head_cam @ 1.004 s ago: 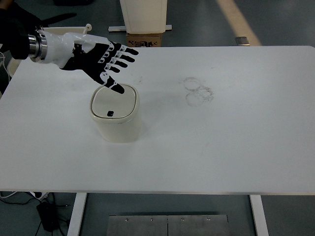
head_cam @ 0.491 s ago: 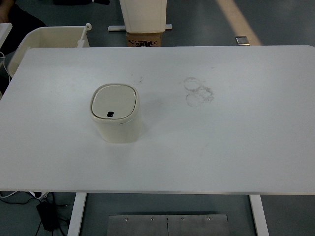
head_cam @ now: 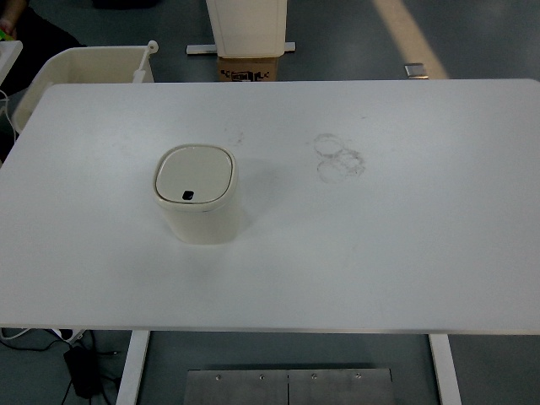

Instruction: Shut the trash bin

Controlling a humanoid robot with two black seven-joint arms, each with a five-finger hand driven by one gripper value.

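A small cream trash bin point(head_cam: 199, 202) stands upright on the left half of the white table point(head_cam: 380, 253). Its flat lid point(head_cam: 194, 175) lies level and shut on top, with a small dark button near its front edge. Neither of my arms nor hands shows anywhere in the head view.
Faint ring-shaped smudges point(head_cam: 339, 157) mark the table right of centre. Beyond the far left corner stands an open cream container point(head_cam: 80, 67). A white cabinet and a cardboard box point(head_cam: 247, 67) sit on the floor behind the table's far edge.
One second ago my left hand hovered open over the bin's lid. It has since withdrawn out of view to the left. The bin has stayed in place.
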